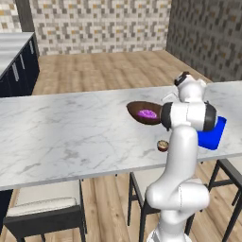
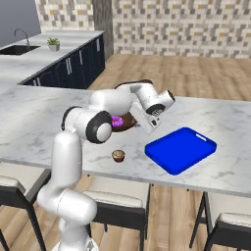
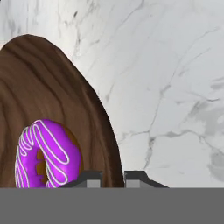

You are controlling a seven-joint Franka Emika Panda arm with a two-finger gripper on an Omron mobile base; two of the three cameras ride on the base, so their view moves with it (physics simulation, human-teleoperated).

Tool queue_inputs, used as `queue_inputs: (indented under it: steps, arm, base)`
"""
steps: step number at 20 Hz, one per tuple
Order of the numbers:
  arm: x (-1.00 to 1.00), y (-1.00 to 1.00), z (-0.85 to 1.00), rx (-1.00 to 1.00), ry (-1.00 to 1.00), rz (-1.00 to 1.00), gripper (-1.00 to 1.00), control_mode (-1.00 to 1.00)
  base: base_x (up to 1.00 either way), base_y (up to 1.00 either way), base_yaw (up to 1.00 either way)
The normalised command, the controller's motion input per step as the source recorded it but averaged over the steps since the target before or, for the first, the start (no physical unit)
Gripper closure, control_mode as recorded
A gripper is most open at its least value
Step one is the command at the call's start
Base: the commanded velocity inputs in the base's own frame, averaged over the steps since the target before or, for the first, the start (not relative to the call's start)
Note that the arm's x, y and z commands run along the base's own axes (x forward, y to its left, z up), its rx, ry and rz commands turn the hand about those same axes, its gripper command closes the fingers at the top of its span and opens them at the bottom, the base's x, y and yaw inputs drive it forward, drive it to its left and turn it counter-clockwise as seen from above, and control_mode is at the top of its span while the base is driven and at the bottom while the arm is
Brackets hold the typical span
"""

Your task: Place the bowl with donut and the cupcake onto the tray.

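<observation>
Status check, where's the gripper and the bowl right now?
Gripper at the bowl's rim, fingers straddling it. Donut inside bowl. Cupcake and tray on counter, untouched.

A white marble counter (image 2: 39, 122) is topped by the brown bowl (image 1: 142, 111), the little cupcake (image 2: 118, 156) and the blue tray (image 2: 180, 149).

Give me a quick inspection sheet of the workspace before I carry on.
Surface: white marble counter, things grouped near its front edge.
Bowl: on the counter, donut inside.
Cupcake: upright on the counter, apart from the bowl, not on the tray.
Tray: blue, nothing in it.
Clutter: nothing seen.
Gripper: at the bowl's rim; fingertips close together, rim between them, grip not confirmed.
Cables: nothing seen.
Surroundings: stools under the counter, sink and potted plant on the far counter.
</observation>
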Motion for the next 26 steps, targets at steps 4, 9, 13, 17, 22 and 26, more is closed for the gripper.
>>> queue_inputs:
  steps: [4,9,13,17,22,26]
  arm:
    - [-0.07,-0.48,0.45,-0.14,-0.07,-0.02,1.00,-1.00]
    - [-0.07,-0.46,0.33,-0.11,-0.03,0.02,1.00,-1.00]
    - [-0.07,-0.62,0.25,-0.07,0.00,0.00,1.00,-1.00]
    - [0.00,-0.64,-0.10,0.00,0.01,-0.01,1.00,-1.00]
    - [0.00,-0.77,-0.04,0.10,0.01,-0.18,1.00,-1.00]
    - [0.00,-0.86,0.00,0.09,0.01,-0.20,1.00,-1.00]
  base:
    - [0.00,0.00,0.00]
    - [0.00,0.00,0.00]
    - [0.00,0.00,0.00]
    - [0.00,0.00,0.00]
    - [0.00,0.00,0.00]
    - [0.00,0.00,0.00]
